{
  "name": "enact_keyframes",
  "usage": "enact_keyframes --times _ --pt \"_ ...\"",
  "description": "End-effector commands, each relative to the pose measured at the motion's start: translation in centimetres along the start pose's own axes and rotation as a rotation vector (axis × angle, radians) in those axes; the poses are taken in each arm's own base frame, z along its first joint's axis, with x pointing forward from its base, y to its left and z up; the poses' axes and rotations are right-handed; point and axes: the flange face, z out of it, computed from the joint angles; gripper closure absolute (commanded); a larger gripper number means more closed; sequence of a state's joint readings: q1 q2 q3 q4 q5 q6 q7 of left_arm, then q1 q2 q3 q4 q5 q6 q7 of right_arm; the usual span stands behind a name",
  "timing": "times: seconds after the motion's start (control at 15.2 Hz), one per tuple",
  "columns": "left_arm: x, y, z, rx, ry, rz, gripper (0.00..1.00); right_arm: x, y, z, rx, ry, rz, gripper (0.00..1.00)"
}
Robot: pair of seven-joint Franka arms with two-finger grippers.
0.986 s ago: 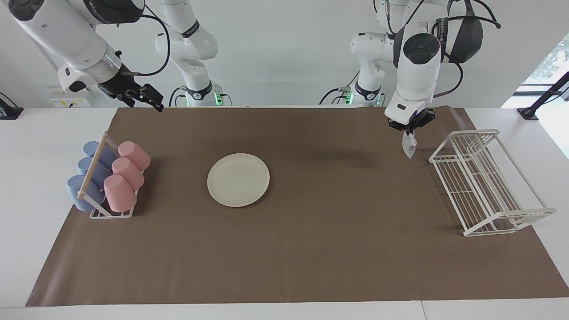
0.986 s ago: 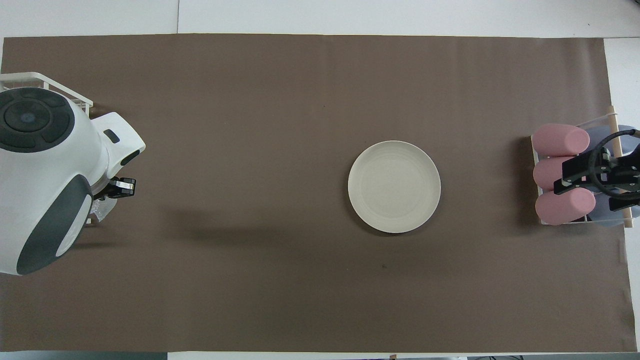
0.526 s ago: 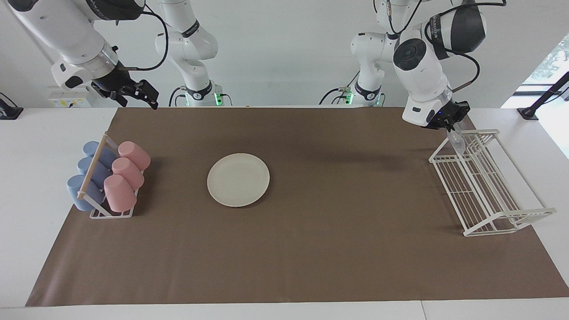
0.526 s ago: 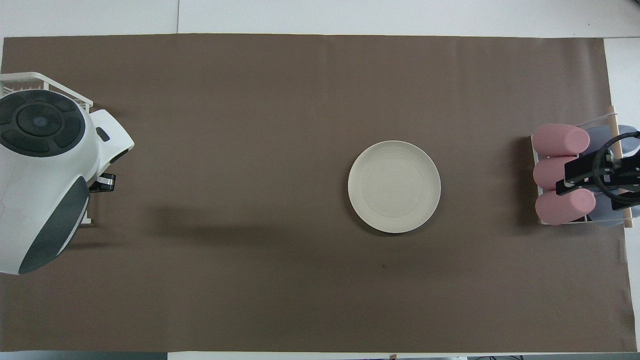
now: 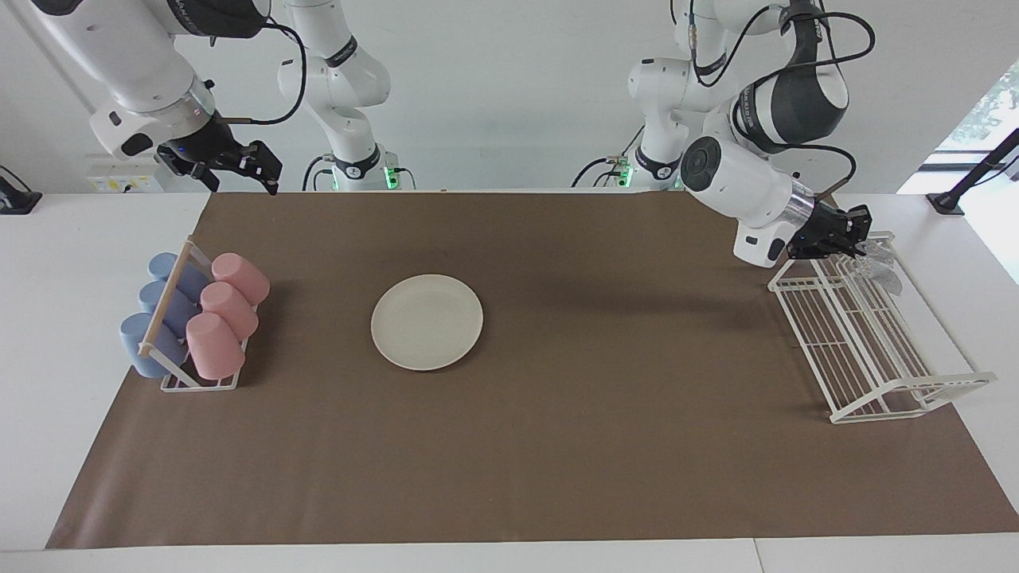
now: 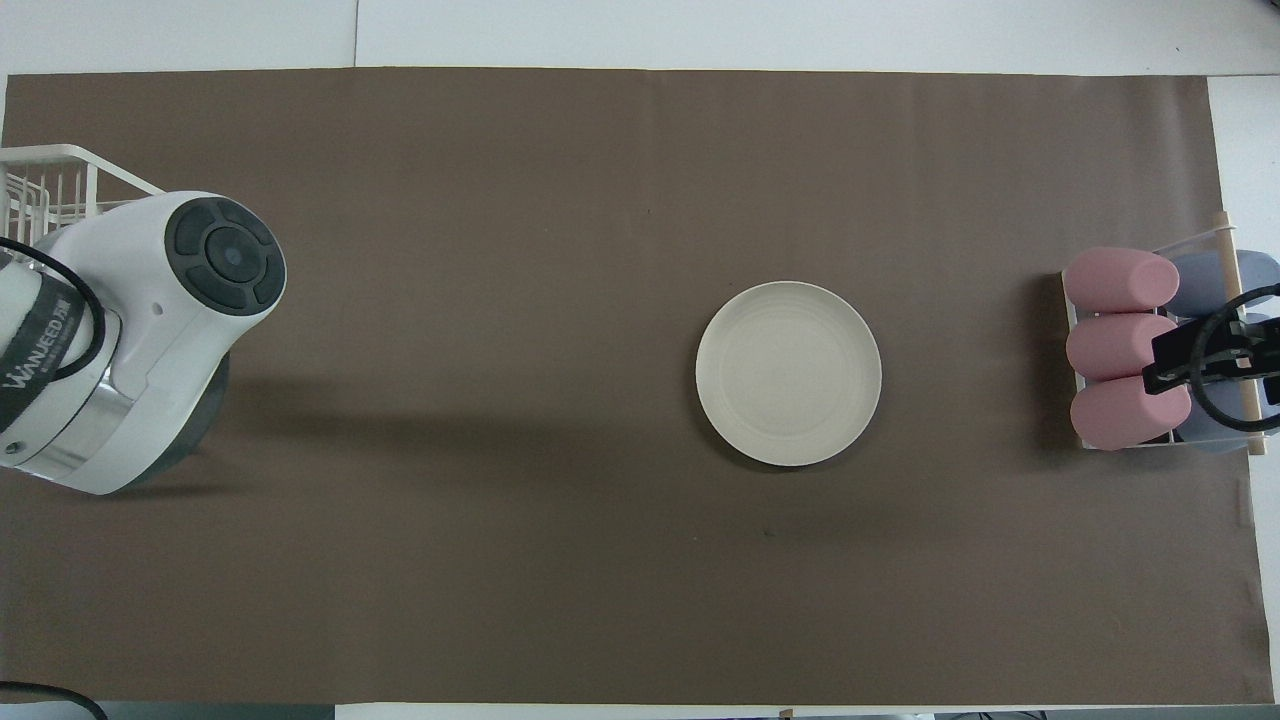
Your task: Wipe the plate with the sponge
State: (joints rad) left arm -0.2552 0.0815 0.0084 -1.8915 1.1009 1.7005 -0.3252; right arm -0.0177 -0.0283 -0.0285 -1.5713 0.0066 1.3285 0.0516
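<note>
Clenched on the limp sponge [image 5: 882,263] over the wire rack [image 5: 868,334], the left gripper [image 5: 853,239] hangs well apart from the plate [image 5: 427,321], which lies mid-mat toward the waiting, open right gripper [image 5: 253,171].

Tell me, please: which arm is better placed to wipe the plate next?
Probably the left: its pincer is shut on the sponge, over the wire rack. The right pincer is open, empty.

A white table [image 5: 64,334] is covered by a brown mat [image 5: 605,446]; a plain white wall [image 5: 509,95] is seen at twelve o'clock; daylight enters through a window [image 5: 983,111] at two o'clock.
</note>
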Motion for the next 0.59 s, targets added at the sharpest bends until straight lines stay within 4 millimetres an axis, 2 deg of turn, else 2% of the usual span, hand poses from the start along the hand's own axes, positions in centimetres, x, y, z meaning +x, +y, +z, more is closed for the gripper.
enact_keyframes --times 0.0,0.13,0.33,0.53 --pt "1.6 0.5 3.0 0.018 0.025 -0.026 1.00 0.5 0.2 -0.3 -0.020 0.014 -0.021 0.00" --pt "2.3 1.7 4.4 0.005 0.028 -0.047 1.00 0.2 0.4 -0.9 -0.002 0.029 -0.016 0.00" --pt "2.4 3.0 5.3 -0.004 0.023 -0.077 1.00 0.4 0.8 -0.7 0.000 0.024 -0.025 0.00" --pt "2.6 4.9 6.0 -0.021 0.033 -0.129 1.00 0.6 2.2 0.0 0.005 0.041 -0.097 0.00"
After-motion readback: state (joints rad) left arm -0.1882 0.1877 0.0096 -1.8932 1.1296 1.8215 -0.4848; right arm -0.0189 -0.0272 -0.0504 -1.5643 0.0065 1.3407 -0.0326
